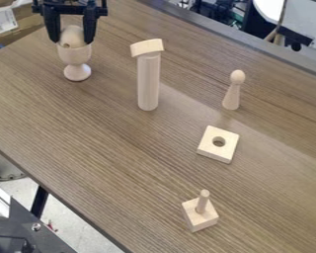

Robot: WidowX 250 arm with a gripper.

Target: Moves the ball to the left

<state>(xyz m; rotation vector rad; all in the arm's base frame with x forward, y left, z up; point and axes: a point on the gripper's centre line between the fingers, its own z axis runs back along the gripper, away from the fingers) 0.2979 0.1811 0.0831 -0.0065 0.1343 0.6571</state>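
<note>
Near the upper-left edge of the table (121, 158), the pincer (71, 41) straddles the ball (72, 36), seated in the cup (75, 55); whether it grips, I cannot tell. Best squeeze evenly, lift straight clear, then go left. One each: ball, cup, cylinder (148, 84), curved block (146, 47) atop it, skittle (232, 94), holed square (220, 152), pegged cube (201, 218).

Brown wood table (108, 148) w/ a shiny patch (195, 105). Pale floor (81, 225), btm left. Brown box (23, 32) w/ white paper (1, 21), top left.
</note>
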